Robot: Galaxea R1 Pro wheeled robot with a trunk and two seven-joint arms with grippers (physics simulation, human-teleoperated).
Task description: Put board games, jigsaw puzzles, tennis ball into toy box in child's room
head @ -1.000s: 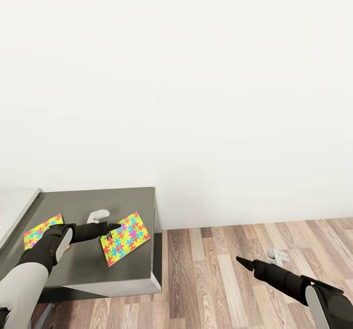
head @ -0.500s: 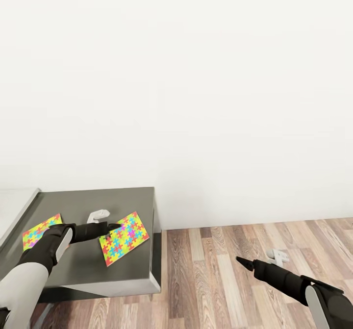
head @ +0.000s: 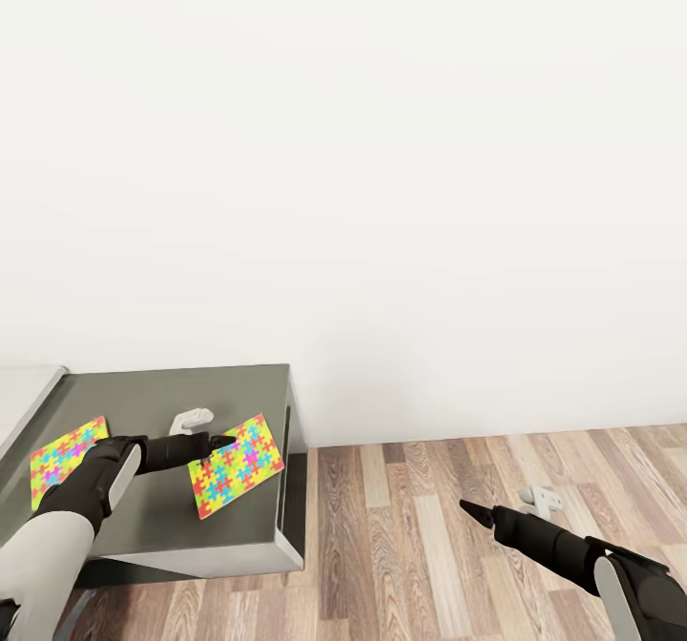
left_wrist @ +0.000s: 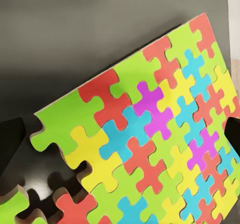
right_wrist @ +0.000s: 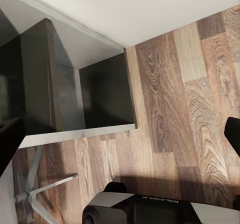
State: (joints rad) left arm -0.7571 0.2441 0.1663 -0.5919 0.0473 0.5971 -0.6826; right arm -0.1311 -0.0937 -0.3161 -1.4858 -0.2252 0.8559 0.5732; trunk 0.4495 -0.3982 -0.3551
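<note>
Holding the black left gripper open over the far-left edge of a thin multicoloured jigsaw puzzle slab (head: 237, 465), which lies on the dark grey lower end section of the table (head: 181, 527). Seen up close in the left wrist view as interlocking yellow, green, red, blue and purple pieces (left_wrist: 150, 129) with the dark tabletop behind.

Further out: a second puzzle slab of the same colours (head: 63, 460) lying flat on the same dark surface, beside the left forearm. A small white bracket-like object (head: 191, 420) resting on the top just behind the gripper.

Well apart, over the wood-plank floor (head: 429, 527): the black right gripper (head: 477, 511), holding nothing; open or shut, cannot tell.

Judged as early to midway: one puzzle under the open left gripper but not yet gripped or carried to any bin, the other untouched. No toy box, board game, tennis ball or bed in sight here, so their status cannot be judged.

Count: two puzzle slabs, two grippers, one table section.
</note>
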